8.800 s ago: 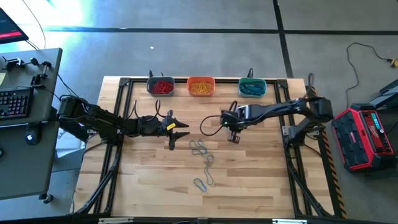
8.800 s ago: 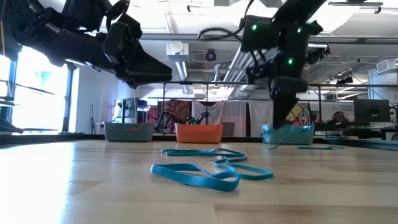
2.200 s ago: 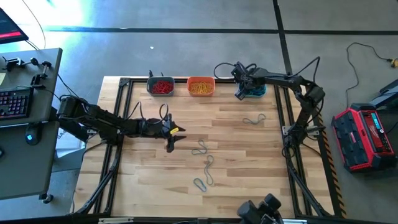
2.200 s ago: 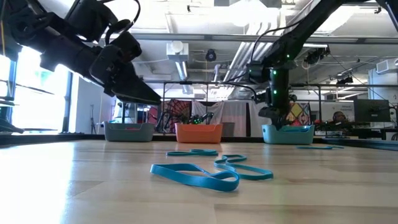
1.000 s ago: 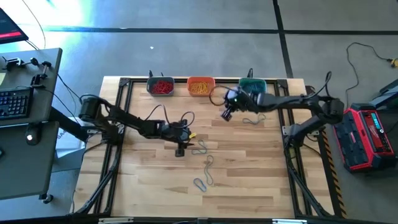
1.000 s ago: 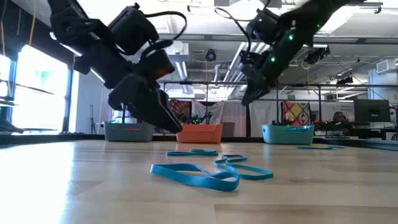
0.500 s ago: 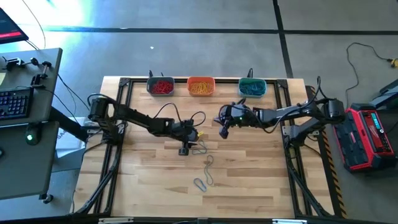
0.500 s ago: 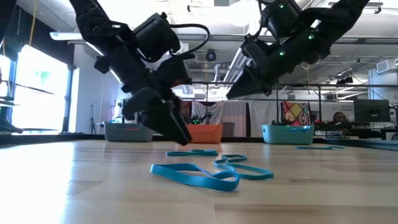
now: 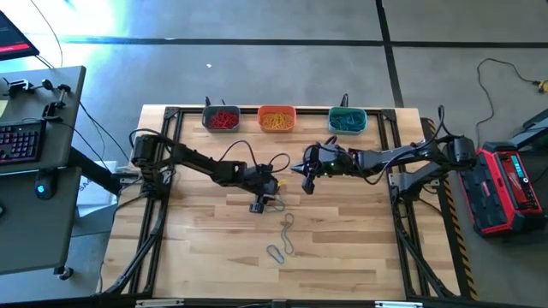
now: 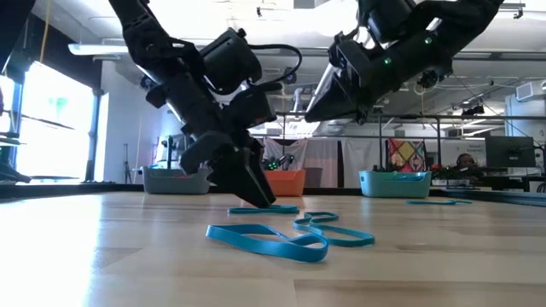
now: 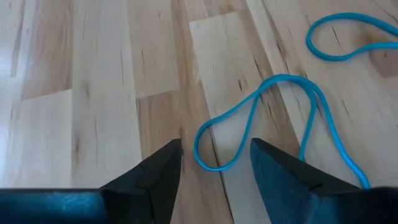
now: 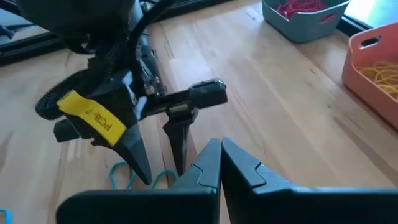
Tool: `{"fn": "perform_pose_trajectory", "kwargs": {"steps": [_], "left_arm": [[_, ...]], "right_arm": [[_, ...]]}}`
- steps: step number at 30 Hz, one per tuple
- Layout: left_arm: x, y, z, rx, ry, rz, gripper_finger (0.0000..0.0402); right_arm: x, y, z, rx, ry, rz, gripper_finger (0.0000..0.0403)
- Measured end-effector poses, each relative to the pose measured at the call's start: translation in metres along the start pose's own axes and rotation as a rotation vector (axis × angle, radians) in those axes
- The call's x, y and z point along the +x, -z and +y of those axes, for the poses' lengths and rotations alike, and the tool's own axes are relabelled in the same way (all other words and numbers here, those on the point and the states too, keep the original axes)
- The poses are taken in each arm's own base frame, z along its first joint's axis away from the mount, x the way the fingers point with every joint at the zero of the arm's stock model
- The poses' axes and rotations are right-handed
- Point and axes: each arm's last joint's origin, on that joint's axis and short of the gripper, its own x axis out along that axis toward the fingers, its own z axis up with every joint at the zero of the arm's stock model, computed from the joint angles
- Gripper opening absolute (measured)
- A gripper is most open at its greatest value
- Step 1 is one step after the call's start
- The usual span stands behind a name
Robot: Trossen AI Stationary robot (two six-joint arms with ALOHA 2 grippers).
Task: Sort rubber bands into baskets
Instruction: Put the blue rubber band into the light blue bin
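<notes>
The left gripper [image 9: 256, 205] has just dropped from mid-air to the pale wooden plank counter [image 9: 342, 248], its dark jaws spread and straddling one end of a thin blue rubber loop [image 11: 261, 118]. Its tips sit almost on the wood, though nothing is pinched yet. The right gripper [image 9: 306, 182], which a moment ago was over the teal plastic tub [image 9: 347, 120], has swung back toward the middle and hangs above the counter with jaws pressed together, empty. The red bands in the grey-blue tub [image 9: 221, 118] and the yellow bands in the orange tub [image 9: 276, 118] look sorted. Several blue loops [image 9: 282, 235] remain loose on the counter, so the next pick looks imminent.
</notes>
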Motion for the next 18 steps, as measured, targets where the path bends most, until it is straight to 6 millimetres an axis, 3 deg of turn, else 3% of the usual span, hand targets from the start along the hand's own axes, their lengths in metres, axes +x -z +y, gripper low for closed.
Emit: {"fn": "perform_pose_trajectory", "kwargs": {"steps": [5,14,18], "left_arm": [[0.001,0.002,0.002,-0.008,0.027,0.003,0.0151],[0.009,0.007,0.007,-0.036,0.087,-0.017,0.002],[-0.001,0.003,0.01,-0.028,0.041,-0.014,0.0005]], "right_arm": [[0.0,0.0,0.0,0.0,-0.005,0.001,0.0001],[-0.001,0.003,0.012,-0.067,-0.043,0.008,0.0001],[-0.004,0.004,0.022,-0.09,0.006,-0.006,0.0001]]}}
